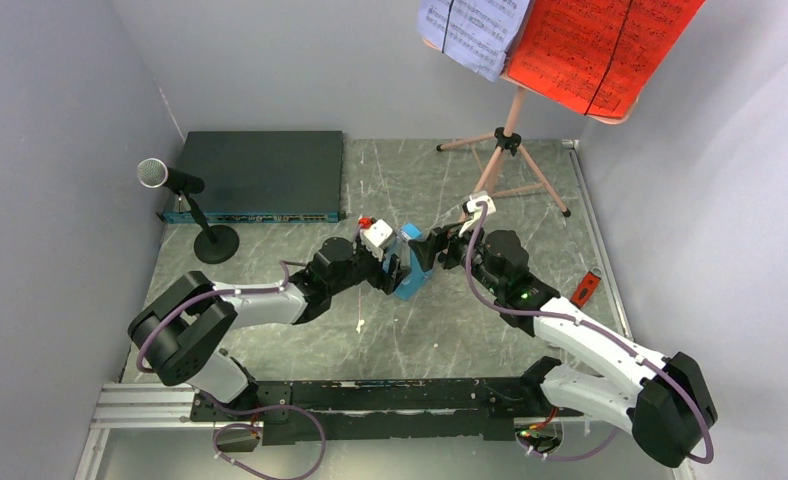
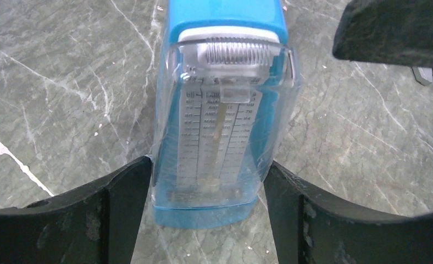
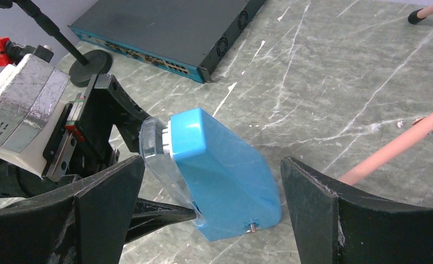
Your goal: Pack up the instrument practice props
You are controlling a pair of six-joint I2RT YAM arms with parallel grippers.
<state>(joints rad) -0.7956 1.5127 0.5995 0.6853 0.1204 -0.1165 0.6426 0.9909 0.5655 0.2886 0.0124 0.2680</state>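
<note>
Blue metronome (image 1: 410, 282), just one, sits tilted at the middle of the counter (image 1: 420, 335) in the overhead view, between the left hand (image 1: 404, 270) and the right hand (image 1: 425, 252), which meet over it from either side. Also there: one microphone (image 1: 152, 172) on its round-base stand at the left, one pink music stand (image 1: 510, 140) at the back carrying two sheets, a lavender sheet (image 1: 475, 30) and a red sheet (image 1: 600, 50), one black box (image 1: 255, 170) behind the microphone, and one red-handled tool (image 1: 587, 287) by the right edge. From the left wrist, the two fingers of the left hand pinch the clear cover of the metronome, set wide, one on each flank; a dark finger of the other arm crosses the top right corner. From the right wrist, the right hand is spread wide around the leaning blue body, with a plain gap on one side; the left arm's fingers crowd the metronome's clear face, and two pink legs show beyond.
</note>
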